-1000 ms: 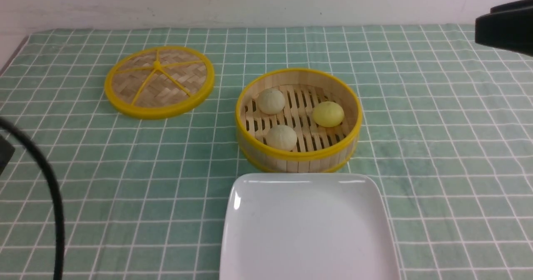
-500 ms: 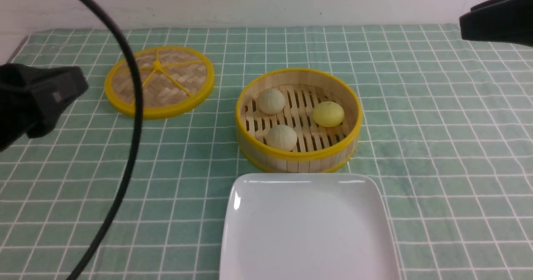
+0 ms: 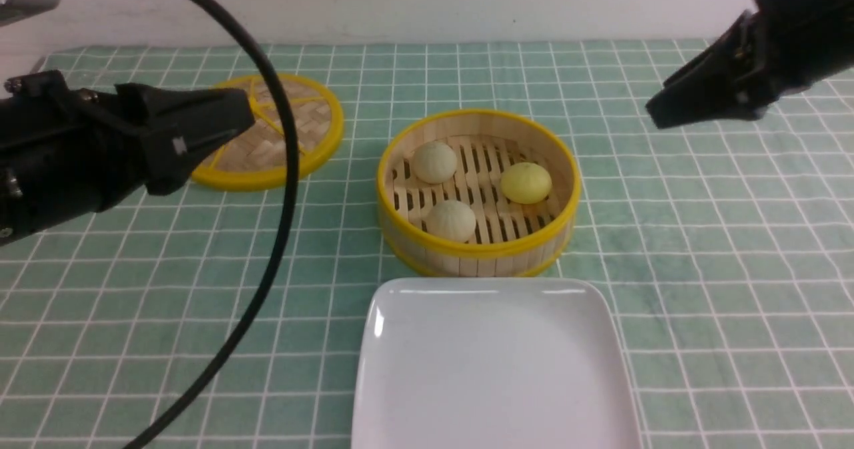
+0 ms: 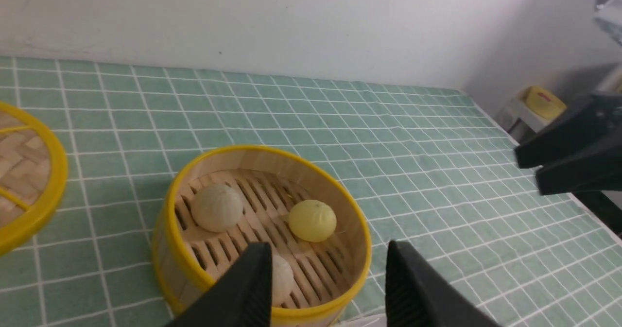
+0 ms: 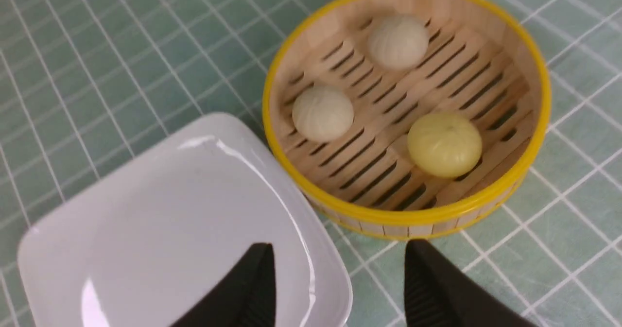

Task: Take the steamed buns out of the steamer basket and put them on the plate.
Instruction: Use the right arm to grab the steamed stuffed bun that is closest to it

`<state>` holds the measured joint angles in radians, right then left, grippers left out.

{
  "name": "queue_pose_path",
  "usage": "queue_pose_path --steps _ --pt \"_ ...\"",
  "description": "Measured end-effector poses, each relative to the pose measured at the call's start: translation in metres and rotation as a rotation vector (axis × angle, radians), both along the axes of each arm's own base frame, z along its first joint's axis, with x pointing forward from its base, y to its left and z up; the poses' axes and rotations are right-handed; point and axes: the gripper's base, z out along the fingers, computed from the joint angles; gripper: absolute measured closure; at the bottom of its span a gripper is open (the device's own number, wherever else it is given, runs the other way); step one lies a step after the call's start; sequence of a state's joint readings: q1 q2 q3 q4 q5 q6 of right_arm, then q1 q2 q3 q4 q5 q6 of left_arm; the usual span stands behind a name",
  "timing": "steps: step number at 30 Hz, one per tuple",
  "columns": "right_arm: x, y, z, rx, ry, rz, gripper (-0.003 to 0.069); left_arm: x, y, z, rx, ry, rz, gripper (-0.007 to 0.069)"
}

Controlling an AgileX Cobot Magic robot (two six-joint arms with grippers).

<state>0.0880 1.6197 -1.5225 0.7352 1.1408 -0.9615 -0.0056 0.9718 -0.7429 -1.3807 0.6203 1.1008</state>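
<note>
Buns (image 3: 434, 162) unmoved in basket (image 3: 477, 247); L tool (image 3: 248, 117), R tool (image 3: 657, 117) moved closer, both spread.

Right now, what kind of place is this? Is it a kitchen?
Probably a table set up for robot practice, not a real kitchen: a green checked tablecloth, a steamer basket with three buns beside a white plate, and a bare white wall behind.
</note>
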Motion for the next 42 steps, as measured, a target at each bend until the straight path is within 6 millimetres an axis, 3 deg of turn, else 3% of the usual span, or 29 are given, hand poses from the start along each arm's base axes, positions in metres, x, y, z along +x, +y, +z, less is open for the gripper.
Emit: queue_pose_path --steps 4,9,16,30,42 --pt "0.025 0.031 -0.013 -0.117 0.028 0.015 0.0290 0.007 -0.002 -0.007 -0.004 0.036 -0.026 0.0277" --pt "0.051 0.046 -0.024 -0.207 0.030 -0.017 0.0290 0.011 -0.004 -0.013 -0.009 0.070 -0.056 0.0277" --pt "0.098 0.066 -0.057 -0.243 0.074 -0.011 0.0290 0.012 -0.006 -0.015 -0.013 0.085 -0.079 0.0277" --pt "0.126 0.089 -0.121 -0.308 0.115 0.023 0.0290 0.011 -0.007 -0.014 -0.011 0.086 -0.096 0.0277" --pt "0.137 0.097 -0.144 -0.313 0.084 0.020 0.0293 0.010 -0.007 -0.015 0.013 0.085 -0.104 0.0277"
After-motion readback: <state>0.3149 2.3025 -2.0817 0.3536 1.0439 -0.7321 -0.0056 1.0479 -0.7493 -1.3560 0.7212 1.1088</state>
